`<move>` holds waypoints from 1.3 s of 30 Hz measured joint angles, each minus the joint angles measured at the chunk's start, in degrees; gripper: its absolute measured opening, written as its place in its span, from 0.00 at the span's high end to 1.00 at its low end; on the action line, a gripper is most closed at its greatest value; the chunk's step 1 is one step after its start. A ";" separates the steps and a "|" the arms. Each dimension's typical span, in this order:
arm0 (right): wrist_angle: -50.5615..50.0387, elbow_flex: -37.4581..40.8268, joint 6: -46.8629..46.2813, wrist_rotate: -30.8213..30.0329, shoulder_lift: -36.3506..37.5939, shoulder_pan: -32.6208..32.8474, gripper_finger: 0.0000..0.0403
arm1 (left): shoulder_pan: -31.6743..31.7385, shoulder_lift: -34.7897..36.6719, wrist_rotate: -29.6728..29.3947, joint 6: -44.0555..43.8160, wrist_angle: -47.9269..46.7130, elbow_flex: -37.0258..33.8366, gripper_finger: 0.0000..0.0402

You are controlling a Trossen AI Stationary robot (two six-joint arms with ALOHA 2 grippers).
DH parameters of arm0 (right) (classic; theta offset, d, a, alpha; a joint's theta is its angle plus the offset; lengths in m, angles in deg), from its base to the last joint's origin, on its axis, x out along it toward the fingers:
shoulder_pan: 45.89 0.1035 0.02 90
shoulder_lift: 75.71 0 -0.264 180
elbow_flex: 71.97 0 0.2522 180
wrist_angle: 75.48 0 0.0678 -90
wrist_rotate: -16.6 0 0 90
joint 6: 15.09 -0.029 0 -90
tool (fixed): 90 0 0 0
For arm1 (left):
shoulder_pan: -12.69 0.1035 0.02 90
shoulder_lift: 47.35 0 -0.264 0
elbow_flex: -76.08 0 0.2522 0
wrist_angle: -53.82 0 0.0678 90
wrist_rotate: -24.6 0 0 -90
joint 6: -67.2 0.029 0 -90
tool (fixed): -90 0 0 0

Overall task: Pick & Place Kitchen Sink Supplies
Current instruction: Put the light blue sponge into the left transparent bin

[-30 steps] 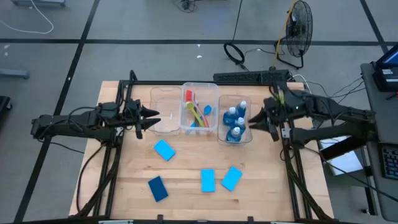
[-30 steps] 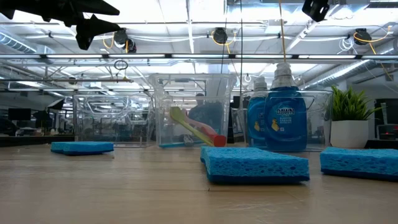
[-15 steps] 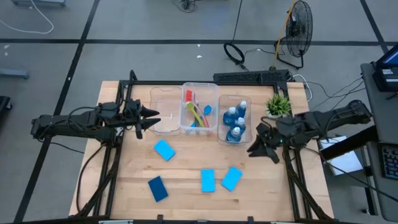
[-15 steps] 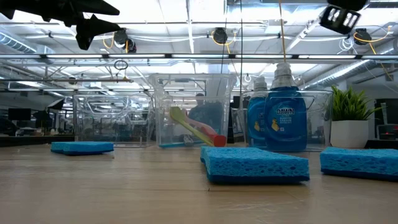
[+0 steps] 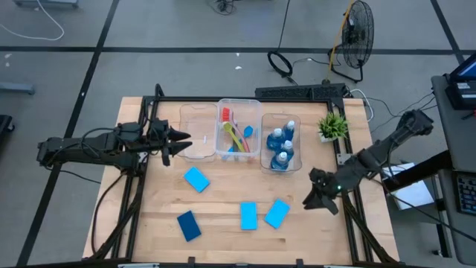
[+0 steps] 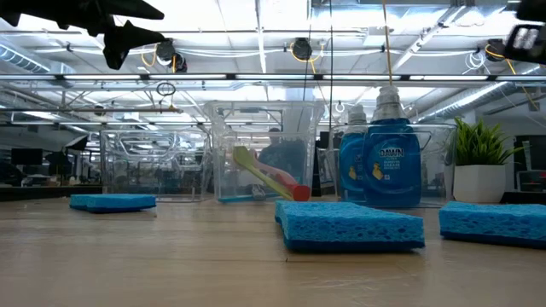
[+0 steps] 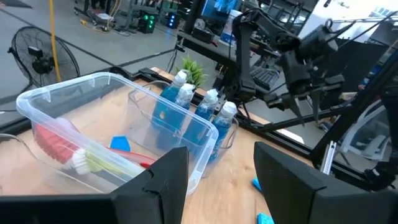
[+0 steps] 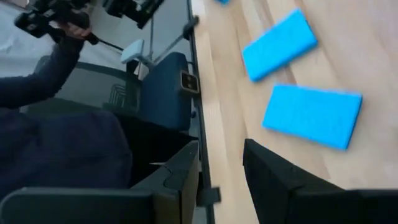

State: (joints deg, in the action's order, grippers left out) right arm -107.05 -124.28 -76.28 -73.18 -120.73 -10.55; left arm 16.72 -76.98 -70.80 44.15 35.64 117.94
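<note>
Four flat blue rectangular sponges lie loose on the pale wooden table (image 5: 223, 190): a light blue one (image 5: 196, 179) nearest the bins, a darker blue one (image 5: 189, 225) toward the near edge, and two more light blue ones (image 5: 248, 216) (image 5: 277, 213) close together, not quite touching, to the right of it. In the low view their tops look coarse and pitted (the nearest one (image 6: 348, 225) shows this best).

Three clear plastic bins stand in a row along the far side of the table. The left bin (image 5: 198, 131) holds nothing that can be seen. The middle bin (image 5: 239, 130) holds the slim long-handled brushes (image 5: 233, 134), red, yellow-green and blue, lying tilted across one another. The right bin (image 5: 281, 141) holds four small blue bottles with pale caps (image 5: 282, 145), standing upright and packed tightly.

A small green potted plant (image 5: 332, 125) sits near the far right corner of the table.

The left gripper (image 5: 182, 141) hangs above the left bin's edge, its fingers (image 7: 163, 180) parted by a moderate gap and holding nothing. The right gripper (image 5: 314, 199) is over the table's right side, just right of the rightmost sponge, its fingers (image 8: 273, 171) also apart with nothing between them.

Open wood lies between the bins and the sponges, and along the near edge.
</note>
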 joint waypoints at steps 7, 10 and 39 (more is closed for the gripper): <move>0.01 3.17 -15.25 -6.55 -1.23 8.27 0.71 | 0.01 0.00 0.37 -0.17 -0.04 0.00 0.54; 0.04 3.86 -21.45 -7.62 -3.23 10.48 0.71 | 0.00 0.00 0.38 -0.11 -0.05 0.00 0.54; 10.33 4.11 -60.60 -13.69 -19.85 12.19 0.38 | 0.00 0.00 3.06 3.27 -0.45 0.00 0.54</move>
State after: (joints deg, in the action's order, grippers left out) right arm -96.73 -120.16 -136.89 -86.87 -140.57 1.64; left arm 16.72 -76.98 -67.74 47.42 35.19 117.94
